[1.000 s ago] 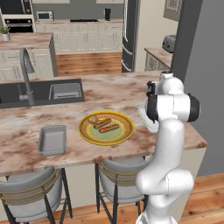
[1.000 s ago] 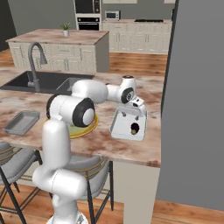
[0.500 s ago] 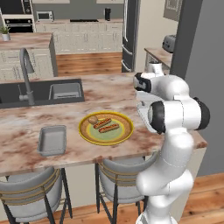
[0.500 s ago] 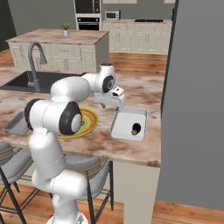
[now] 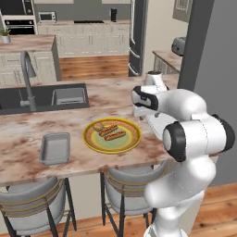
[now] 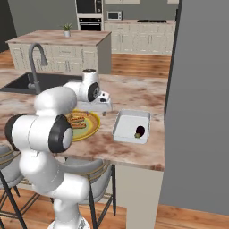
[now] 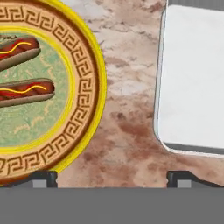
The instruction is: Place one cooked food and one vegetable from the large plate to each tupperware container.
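You have the whitish rectangular tray with rounded corners [image 6: 131, 127] on the marbled brown table [image 5: 28, 125], and in its near right corner lies the dark purple-black elongated vegetable [image 6: 139, 131]. The wide round plate with yellow rim, brown patterned band and pale green centre [image 5: 134, 137] sits just beside that tray, apart from it by a strip of bare table in the hand view. On the plate you see two hot dogs, reddish-brown sausages in tan buns [image 5: 111, 133], side by side, and a small round tan-brown ball [image 5: 98, 126] at the plate's far left. The grey rectangular tray [image 5: 55, 148] lies left of the plate with nothing visible inside. The white arm reaches out low over the table; your end effector [image 7: 112, 177] hangs above the gap between plate and whitish tray, jaws spread wide, holding nothing.
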